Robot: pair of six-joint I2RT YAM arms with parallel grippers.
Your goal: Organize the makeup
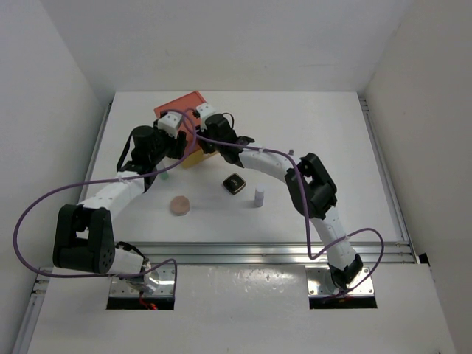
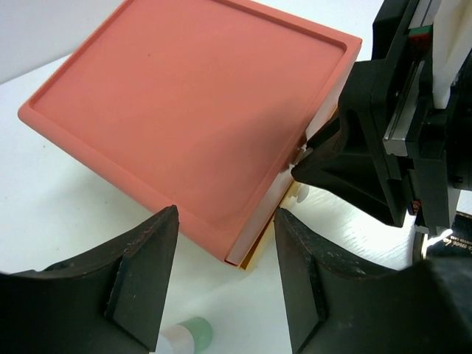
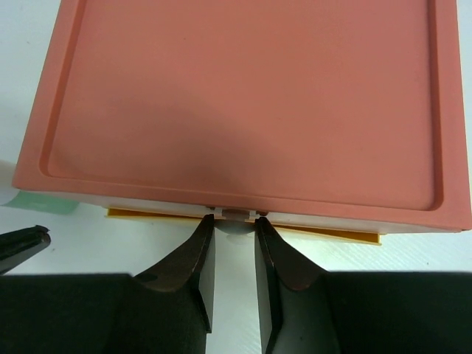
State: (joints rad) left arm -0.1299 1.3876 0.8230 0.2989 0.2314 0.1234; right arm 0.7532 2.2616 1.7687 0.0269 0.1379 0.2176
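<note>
The orange-red box (image 3: 243, 96) fills both wrist views, with the edge of its yellow drawer (image 3: 339, 236) showing beneath. My right gripper (image 3: 233, 221) is shut on the small drawer knob (image 3: 236, 215) at the box's front. My left gripper (image 2: 226, 214) is open, its fingers either side of the box's near corner and not touching it. A small pale bottle with a green cap (image 2: 188, 335) lies on the table below the left fingers. Nearer the arms lie a black square compact (image 1: 234, 184), a white cylindrical bottle (image 1: 259, 197) and a pink round disc (image 1: 180, 205).
The box (image 1: 181, 107) stands at the back left of the white table (image 1: 332, 147). Both arms crowd around it, and the right gripper (image 2: 346, 162) sits close beside my left fingers. A metal rail (image 1: 258, 251) runs along the near table edge.
</note>
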